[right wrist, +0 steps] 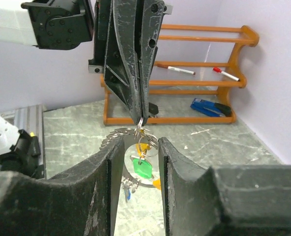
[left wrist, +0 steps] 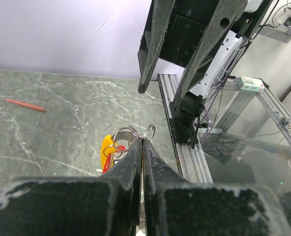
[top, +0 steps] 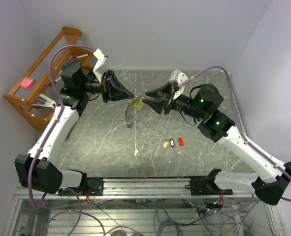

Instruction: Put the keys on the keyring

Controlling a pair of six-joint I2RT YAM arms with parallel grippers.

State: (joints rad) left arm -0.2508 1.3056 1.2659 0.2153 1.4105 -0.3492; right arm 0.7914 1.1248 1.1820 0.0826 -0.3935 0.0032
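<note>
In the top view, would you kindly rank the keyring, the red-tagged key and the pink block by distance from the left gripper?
1. keyring, held by the left gripper
2. red-tagged key, on the table, right
3. pink block, on the rack, far left

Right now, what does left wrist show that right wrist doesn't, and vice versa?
Left wrist only: the red pen lying on the table.
Right wrist only: the wooden rack holding markers and a blue stapler, plus a green key tag hanging under the ring.
Both: the keyring pinched in the shut left hand, with the right hand open close to it.
</note>
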